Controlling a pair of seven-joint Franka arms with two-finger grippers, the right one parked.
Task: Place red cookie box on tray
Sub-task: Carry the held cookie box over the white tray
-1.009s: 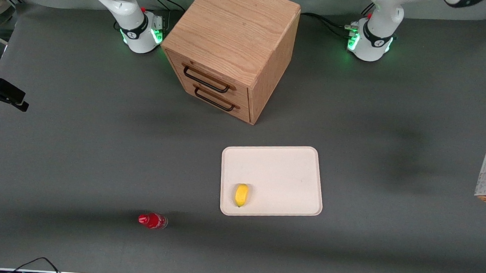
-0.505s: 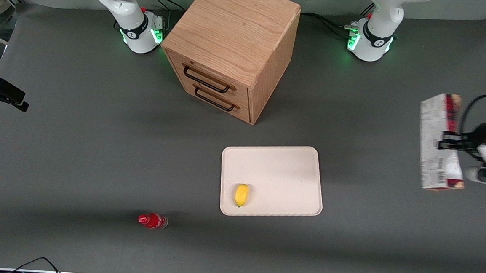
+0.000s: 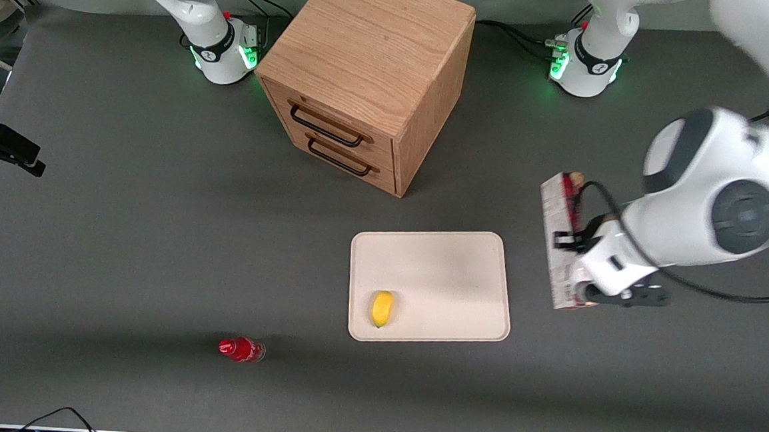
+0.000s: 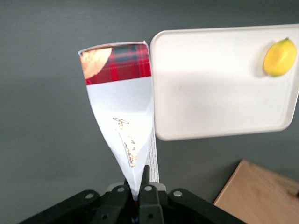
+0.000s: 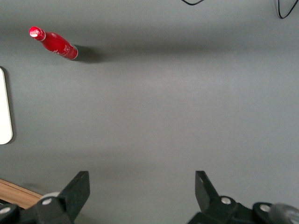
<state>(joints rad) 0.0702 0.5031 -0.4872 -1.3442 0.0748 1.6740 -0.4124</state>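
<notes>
1. The gripper [image 3: 566,241] is clamped on the red cookie box [image 3: 560,243] and carries it in the air above the table [image 3: 156,242], just beside the tray [image 3: 448,260] at the short edge that faces the working arm's end of the table.
2. The box hangs on edge, its whitish printed face toward the tray and its length running along that short edge; no part of it is over the tray yet.
3. In the left wrist view the fingers [image 4: 144,183] pinch the thin carton [image 4: 122,105] across its narrow thickness, and the red plaid end with the cookie picture points away from the wrist.
4. The hold appears to sit near the middle of the long side, though the wrist hides part of it in the front view.
5. As a thin cardboard carton it is probably light and fairly stiff along its length, yet its broad faces will dent under a hard squeeze.
6. The glossy skin may slip or swing in a pinch this narrow, so a hold near the balance point suits it best.
7. A yellow lemon [image 3: 382,308] lies on the tray near the corner nearest the front camera and toward the parked arm, leaving most of the surface bare for laying the box flat.
8. A wooden drawer cabinet [image 3: 366,74] and a red bottle [image 3: 241,349] stand well apart from the tray.
</notes>
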